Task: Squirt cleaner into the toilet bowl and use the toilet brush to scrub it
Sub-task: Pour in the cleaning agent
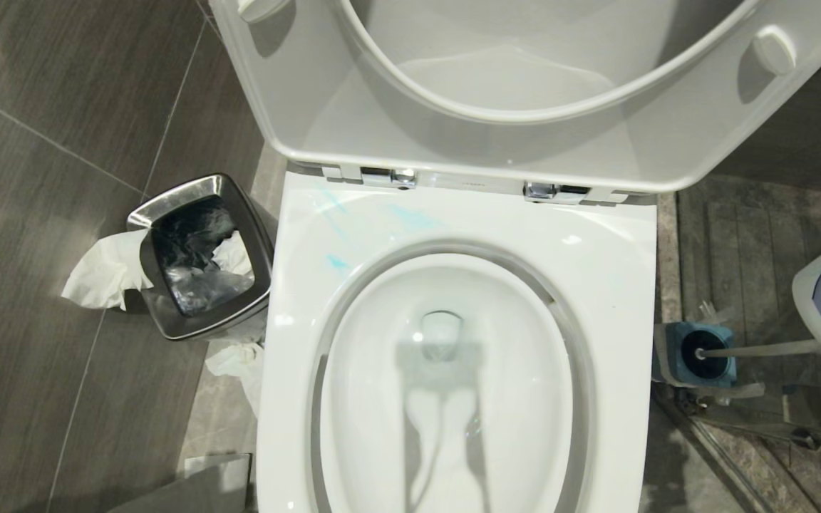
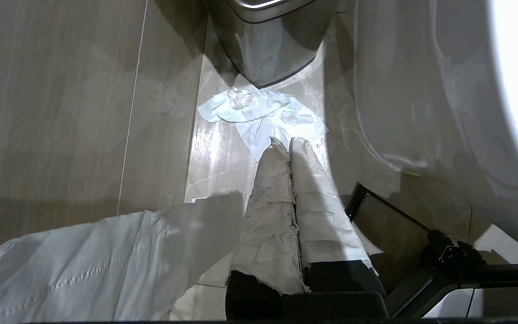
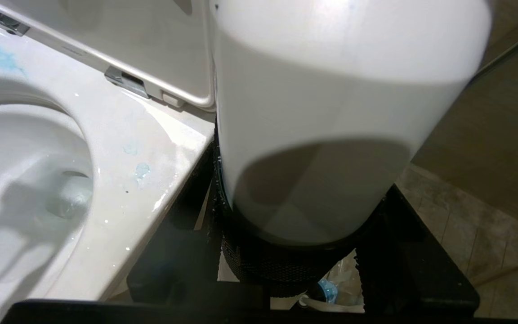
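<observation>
The long slim white-handled toilet brush [image 1: 752, 349] rests at the toilet's right, its black bristle ball in a square blue-grey holder [image 1: 695, 354]. It should be light and stiff, the plastic likely slick; the far handle end seems the sensible hold. Pale blue cleaner [image 1: 336, 262] smears the glossy white toilet bowl [image 1: 453, 235] rim. The right hand [image 3: 304, 252] pinches a big white bottle [image 3: 331, 112] beside the rim. The left hand [image 2: 286, 148], pressed together, hangs by a steel bin [image 1: 200, 256].
</observation>
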Available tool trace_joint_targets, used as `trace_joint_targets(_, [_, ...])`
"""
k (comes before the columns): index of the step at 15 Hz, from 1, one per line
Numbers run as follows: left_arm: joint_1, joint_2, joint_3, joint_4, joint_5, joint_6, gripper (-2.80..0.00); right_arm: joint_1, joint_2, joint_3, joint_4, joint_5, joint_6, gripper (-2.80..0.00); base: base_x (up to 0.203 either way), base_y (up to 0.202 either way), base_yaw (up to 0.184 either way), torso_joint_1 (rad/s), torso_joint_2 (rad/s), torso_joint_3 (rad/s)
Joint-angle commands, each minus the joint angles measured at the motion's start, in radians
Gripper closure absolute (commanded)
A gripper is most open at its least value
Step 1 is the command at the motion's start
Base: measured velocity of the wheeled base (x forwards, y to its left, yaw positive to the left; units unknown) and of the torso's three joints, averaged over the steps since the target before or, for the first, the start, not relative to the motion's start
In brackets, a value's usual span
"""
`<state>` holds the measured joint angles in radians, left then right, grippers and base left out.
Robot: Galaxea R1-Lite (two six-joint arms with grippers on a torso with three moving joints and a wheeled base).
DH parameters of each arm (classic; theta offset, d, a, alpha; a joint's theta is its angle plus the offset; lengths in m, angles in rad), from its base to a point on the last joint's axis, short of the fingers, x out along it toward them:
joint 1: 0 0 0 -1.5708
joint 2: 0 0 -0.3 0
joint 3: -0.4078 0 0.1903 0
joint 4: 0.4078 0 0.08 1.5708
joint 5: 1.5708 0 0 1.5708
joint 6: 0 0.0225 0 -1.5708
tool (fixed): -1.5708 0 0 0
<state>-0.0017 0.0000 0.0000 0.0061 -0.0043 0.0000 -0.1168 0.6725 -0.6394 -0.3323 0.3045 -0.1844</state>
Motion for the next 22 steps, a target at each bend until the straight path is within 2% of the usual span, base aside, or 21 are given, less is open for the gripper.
trace_joint_targets(1, [0.000, 0.002, 0.003, 0.000, 0.000, 0.000, 0.00, 0.000, 0.012, 0.001, -0.002, 0.001, -0.001, 0.00, 0.000, 0.000, 0.000, 0.006, 0.00, 0.080])
trace_joint_targets(22, [0.000, 0.002, 0.003, 0.000, 0.000, -0.002, 0.00, 0.002, 0.044, 0.035, 0.006, -0.018, 0.021, 0.00, 0.000, 0.000, 0.000, 0.003, 0.00, 0.199])
